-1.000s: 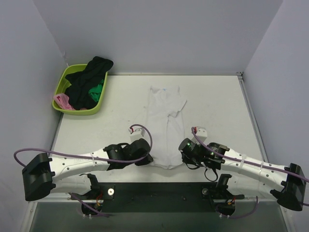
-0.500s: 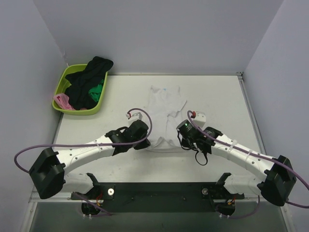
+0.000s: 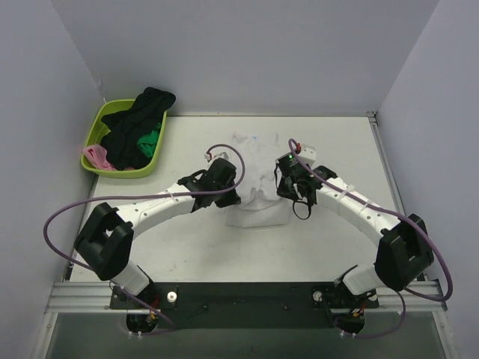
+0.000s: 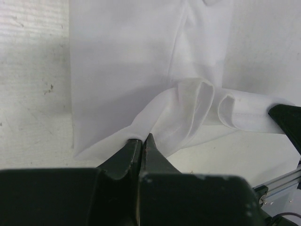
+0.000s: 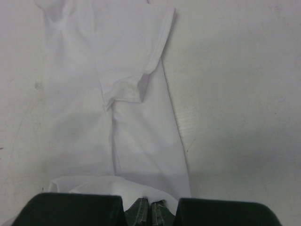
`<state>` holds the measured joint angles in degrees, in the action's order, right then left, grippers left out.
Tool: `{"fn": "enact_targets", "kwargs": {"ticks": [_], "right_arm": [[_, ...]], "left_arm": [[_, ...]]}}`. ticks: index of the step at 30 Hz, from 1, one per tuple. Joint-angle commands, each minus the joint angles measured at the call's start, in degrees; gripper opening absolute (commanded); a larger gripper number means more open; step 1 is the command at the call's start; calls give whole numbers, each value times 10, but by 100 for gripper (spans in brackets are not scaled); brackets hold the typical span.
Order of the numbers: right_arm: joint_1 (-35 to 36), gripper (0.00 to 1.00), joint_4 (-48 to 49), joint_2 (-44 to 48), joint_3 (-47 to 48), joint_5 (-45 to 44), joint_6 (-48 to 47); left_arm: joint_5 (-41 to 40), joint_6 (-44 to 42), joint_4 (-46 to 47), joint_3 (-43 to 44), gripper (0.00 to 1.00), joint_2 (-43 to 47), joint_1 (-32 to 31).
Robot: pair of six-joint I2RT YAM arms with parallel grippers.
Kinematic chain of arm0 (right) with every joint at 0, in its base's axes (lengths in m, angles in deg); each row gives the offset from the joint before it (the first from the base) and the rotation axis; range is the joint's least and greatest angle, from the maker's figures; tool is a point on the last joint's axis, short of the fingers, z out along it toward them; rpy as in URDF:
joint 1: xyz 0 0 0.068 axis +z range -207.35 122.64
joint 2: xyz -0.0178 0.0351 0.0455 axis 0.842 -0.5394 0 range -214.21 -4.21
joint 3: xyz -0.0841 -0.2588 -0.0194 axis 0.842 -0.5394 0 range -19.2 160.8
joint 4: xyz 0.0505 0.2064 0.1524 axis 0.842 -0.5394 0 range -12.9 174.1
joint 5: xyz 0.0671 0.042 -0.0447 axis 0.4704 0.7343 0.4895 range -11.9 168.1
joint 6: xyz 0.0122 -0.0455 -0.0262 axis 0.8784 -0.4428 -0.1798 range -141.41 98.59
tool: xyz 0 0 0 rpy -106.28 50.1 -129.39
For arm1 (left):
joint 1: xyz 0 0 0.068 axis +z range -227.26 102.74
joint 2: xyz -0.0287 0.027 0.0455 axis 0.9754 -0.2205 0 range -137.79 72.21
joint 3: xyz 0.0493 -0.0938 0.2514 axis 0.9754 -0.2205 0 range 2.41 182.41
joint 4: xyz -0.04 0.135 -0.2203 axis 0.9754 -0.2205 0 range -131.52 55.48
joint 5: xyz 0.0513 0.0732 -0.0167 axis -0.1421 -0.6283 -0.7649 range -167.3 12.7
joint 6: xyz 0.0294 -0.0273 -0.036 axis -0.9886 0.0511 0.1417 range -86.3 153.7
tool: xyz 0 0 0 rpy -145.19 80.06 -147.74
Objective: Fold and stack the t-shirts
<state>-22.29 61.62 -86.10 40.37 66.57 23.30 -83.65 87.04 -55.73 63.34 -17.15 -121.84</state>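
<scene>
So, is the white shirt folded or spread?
Mid-fold: the shirt is narrowed lengthwise; the left hand and right hand pinch its near hem, looped back over the flat far part.

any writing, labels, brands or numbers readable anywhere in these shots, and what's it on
No text can be read in any view.
White t-shirt: a tiny blue speck at its collar, perhaps a tag, is too small to read from above.
Green basket, the clothes in it and the table: no writing shows.
</scene>
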Motion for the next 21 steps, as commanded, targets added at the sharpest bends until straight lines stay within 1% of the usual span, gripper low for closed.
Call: {"fn": "enact_targets", "kwargs": {"ticks": [1, 7, 11, 15, 21], "right_arm": [[-32, 0, 9, -34, 61, 35, -33], [-66, 0, 10, -94, 111, 65, -46], [-85, 0, 9, -132, 150, 81, -52], [-96, 0, 9, -162, 168, 84, -54], [-112, 0, 9, -214, 190, 85, -59]], "left_arm": [[27, -26, 24, 60, 0, -24, 40], [51, -42, 26, 103, 0, -63, 78], [63, -53, 27, 149, 0, -110, 102], [85, -58, 29, 177, 0, -151, 112], [100, -55, 44, 185, 0, -198, 121]]}}
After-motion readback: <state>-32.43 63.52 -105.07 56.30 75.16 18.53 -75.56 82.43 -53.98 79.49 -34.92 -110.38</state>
